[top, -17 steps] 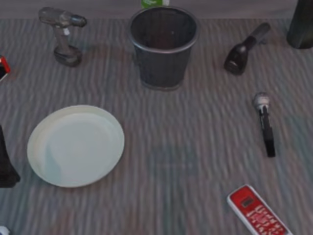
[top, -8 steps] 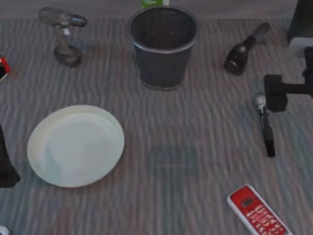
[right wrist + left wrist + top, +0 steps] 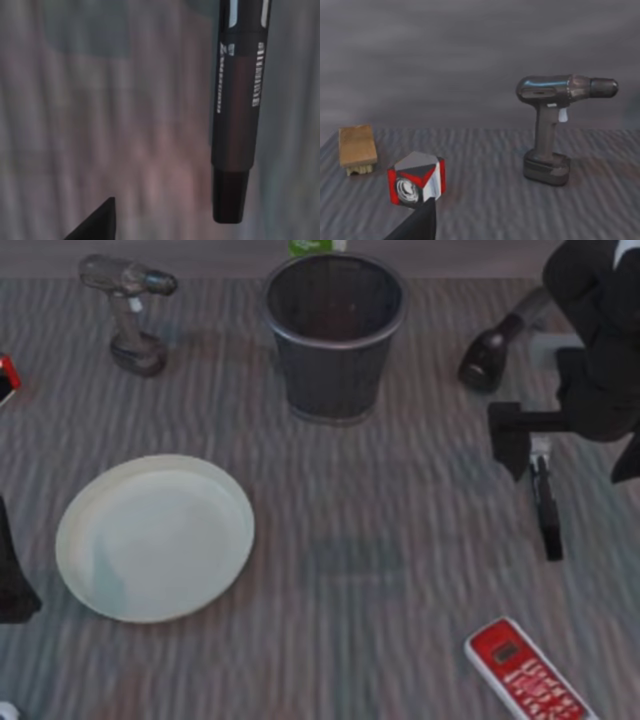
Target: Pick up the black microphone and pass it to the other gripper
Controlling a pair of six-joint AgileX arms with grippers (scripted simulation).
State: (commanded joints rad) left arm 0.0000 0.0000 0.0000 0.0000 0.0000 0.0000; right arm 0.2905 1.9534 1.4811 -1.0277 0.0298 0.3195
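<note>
The black microphone [image 3: 546, 512] lies flat on the right side of the table, handle toward the front, its silver head mostly hidden under my right arm. Open and empty, my right gripper [image 3: 568, 448] hovers over the head end, one finger [image 3: 506, 443] left of the microphone and the other at the view's right edge. The right wrist view shows the microphone's handle [image 3: 235, 125] and one black fingertip [image 3: 100, 222] apart from it. The other gripper, my left gripper [image 3: 12, 585], is parked at the table's left edge, open, with one fingertip [image 3: 417, 222] showing.
A dark bin [image 3: 335, 330] stands at the back centre, with a black flashlight [image 3: 490, 352] to its right. A grey drill [image 3: 130, 315] is at the back left. A white plate [image 3: 155, 538] lies left of centre. A red phone [image 3: 525, 670] lies at the front right.
My right arm has come in from the right edge and moved left, so its open gripper now hangs over the microphone's head. The microphone and the left arm have not moved.
</note>
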